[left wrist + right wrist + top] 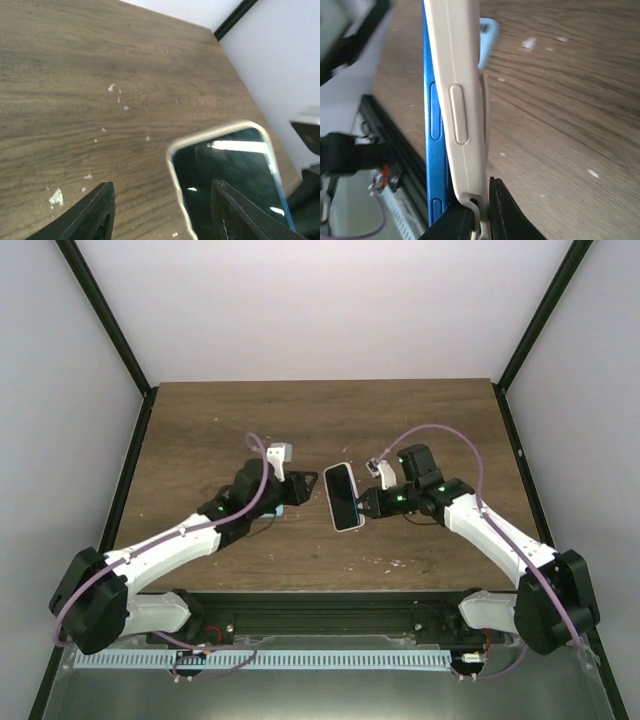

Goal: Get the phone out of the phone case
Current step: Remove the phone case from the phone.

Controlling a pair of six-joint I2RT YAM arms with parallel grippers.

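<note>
2 white arms (pixel 170 545) — black joints (pixel 85 600), purple cables (pixel 479 462).

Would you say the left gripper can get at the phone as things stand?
Probably yes: the left gripper is open with the phone right ahead, nothing between, and the right gripper holds only its far edge.

Phone (pixel 344 496) in phone case (pixel 462 75) above table (pixel 200 430), left gripper (pixel 306 482) on its left, right gripper (pixel 368 502) opposite

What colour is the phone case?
The phone case is cream white; the right wrist view shows it best.
</note>
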